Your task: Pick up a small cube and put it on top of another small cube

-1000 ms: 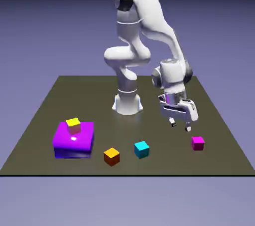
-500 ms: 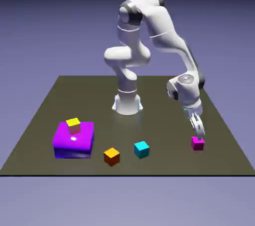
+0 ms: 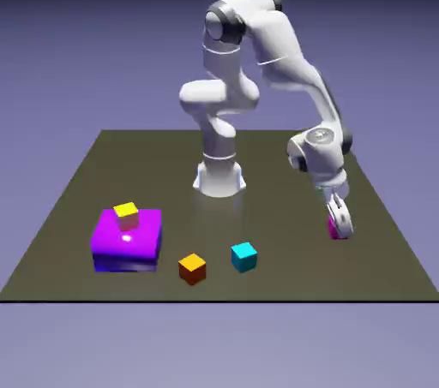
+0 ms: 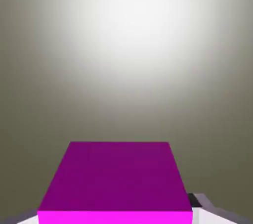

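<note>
Gripping the magenta cube (image 3: 333, 228), the gripper (image 3: 339, 229) is at about 3 o'clock, a little above the dark, matte tabletop (image 3: 283, 215) in the exterior view, its white fingers hiding much of the cube. The tabletop's right edge lies near, farther out toward 3 o'clock. The yellow cube (image 3: 127, 216), sharp-edged with paler sides, sits on the glossy purple block (image 3: 129, 245), whose edges look rounded, at about 8 o'clock. Between there and the gripper, the orange cube (image 3: 192, 269) stands toward 7 o'clock and the cyan cube (image 3: 243, 257) toward 5, well apart from the gripper, with open surface between. The arm's smooth white base (image 3: 219, 179) stands toward 12.

In the hand view, the jaws are closed on the magenta cube, flat-faced and straight-edged, at 6 o'clock; toward 12, a soft white glare spreads over the plain surface.
</note>
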Controlling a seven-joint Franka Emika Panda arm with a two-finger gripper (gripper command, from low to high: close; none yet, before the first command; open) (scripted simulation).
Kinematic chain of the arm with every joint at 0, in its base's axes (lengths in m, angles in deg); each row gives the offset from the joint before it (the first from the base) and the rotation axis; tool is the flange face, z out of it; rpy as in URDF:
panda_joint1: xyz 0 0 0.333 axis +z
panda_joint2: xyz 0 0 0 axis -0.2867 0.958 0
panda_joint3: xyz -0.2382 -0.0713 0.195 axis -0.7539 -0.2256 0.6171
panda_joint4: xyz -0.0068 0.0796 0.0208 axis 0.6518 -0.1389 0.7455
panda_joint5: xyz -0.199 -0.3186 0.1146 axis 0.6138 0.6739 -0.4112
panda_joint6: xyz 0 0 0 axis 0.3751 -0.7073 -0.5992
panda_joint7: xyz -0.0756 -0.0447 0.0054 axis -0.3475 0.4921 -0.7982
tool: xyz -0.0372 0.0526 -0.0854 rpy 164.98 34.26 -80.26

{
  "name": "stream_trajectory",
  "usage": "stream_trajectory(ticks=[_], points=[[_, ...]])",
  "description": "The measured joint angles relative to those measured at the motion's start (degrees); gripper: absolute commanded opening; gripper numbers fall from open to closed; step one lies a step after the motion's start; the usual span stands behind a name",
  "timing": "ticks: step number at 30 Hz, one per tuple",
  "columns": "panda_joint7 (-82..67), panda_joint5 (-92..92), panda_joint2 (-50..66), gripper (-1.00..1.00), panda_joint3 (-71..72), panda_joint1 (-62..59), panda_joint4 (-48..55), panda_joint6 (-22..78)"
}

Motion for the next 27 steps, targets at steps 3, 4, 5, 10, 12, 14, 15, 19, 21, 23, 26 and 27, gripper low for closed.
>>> stream_trajectory(ticks=[3,4,5,10,12,14,15,19,21,23,26,27], points=[[-1.1,-0.9,-4.6,-1.00,-4.7,-6.2,-0.7,3.9],[-1.5,-1.2,-6.1,-1.00,-6.2,-8.3,-0.9,5.3],[-1.8,-1.5,-7.6,-1.00,-7.8,-10.4,-1.2,6.6],[-3.7,-3.0,-15.2,-1.00,-15.6,-21.8,-2.3,13.1],[-4.4,-3.6,-18.3,-1.00,-18.7,-25.9,-2.8,15.8],[-5.2,-4.2,-21.3,-1.00,-21.8,-30.0,-3.3,18.4],[-5.5,-4.5,-22.8,-1.00,-23.4,-31.7,-3.5,19.7],[-7.0,-5.7,-28.9,-1.00,-29.6,-39.5,-4.4,25.0],[-7.4,-6.0,-30.7,-1.00,-31.5,-41.9,-4.7,26.5],[-8.7,-7.6,-28.6,-1.00,-31.1,-41.6,-4.8,24.4],[-12.3,-12.3,-22.4,-1.00,-30.0,-40.6,-5.2,18.0],[-13.5,-13.9,-20.3,-1.00,-29.7,-40.0,-5.3,15.8]])
